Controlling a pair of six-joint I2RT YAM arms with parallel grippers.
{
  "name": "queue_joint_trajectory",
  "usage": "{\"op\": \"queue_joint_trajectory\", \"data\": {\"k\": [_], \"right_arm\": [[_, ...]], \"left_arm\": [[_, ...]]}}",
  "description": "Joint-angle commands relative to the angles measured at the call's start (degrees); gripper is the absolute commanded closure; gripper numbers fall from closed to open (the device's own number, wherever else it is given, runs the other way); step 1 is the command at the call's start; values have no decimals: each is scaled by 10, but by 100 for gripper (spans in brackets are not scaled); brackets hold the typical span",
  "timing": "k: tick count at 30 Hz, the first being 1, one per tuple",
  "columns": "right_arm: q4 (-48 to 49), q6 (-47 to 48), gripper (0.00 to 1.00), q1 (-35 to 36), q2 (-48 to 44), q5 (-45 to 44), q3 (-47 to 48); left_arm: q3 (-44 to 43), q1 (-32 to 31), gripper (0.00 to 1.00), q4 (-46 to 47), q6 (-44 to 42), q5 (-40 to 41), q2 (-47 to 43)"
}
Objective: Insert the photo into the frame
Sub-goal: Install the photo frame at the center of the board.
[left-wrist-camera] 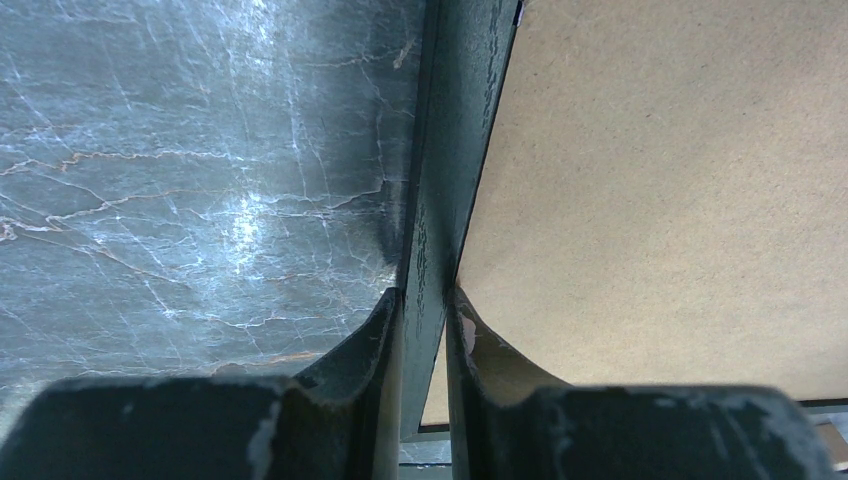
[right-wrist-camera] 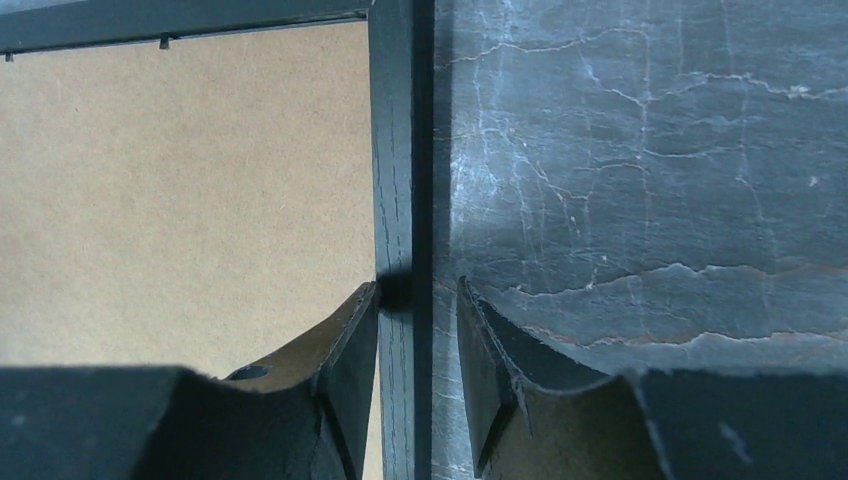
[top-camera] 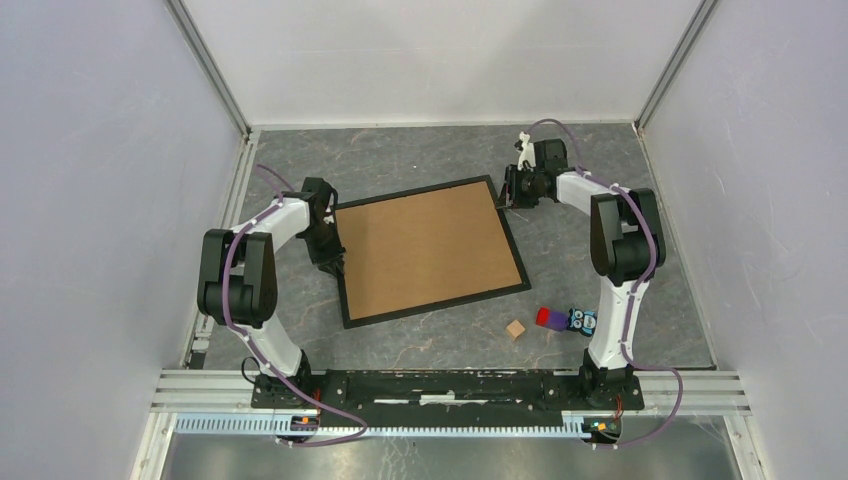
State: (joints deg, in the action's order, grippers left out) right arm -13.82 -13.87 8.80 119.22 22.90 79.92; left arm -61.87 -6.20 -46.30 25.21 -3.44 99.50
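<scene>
The black frame (top-camera: 440, 305) lies flat on the grey marbled table, with a brown backing board (top-camera: 425, 248) filling it. The photo is not visible in any view. My left gripper (top-camera: 335, 262) is at the frame's left rail. In the left wrist view both fingers press on that rail (left-wrist-camera: 450, 150), so the left gripper (left-wrist-camera: 425, 300) is shut on it. My right gripper (top-camera: 507, 200) is at the right rail near the far corner. There the right gripper (right-wrist-camera: 418, 290) straddles the rail (right-wrist-camera: 395, 150): one finger touches it, and a strip of table shows before the other.
A small wooden cube (top-camera: 515, 329), a red and purple block (top-camera: 548, 318) and a small blue toy (top-camera: 582, 321) lie near the right arm's base. White walls close in the table on three sides.
</scene>
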Motion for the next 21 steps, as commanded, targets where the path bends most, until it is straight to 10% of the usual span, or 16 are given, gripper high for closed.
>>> {"op": "queue_joint_trajectory", "data": {"k": [1, 21], "right_arm": [[-8, 14, 59, 9, 22, -21, 19], [-102, 46, 61, 73, 45, -175, 13]], "left_arm": [[11, -8, 84, 11, -24, 6, 10], [12, -9, 85, 11, -24, 7, 8]]}}
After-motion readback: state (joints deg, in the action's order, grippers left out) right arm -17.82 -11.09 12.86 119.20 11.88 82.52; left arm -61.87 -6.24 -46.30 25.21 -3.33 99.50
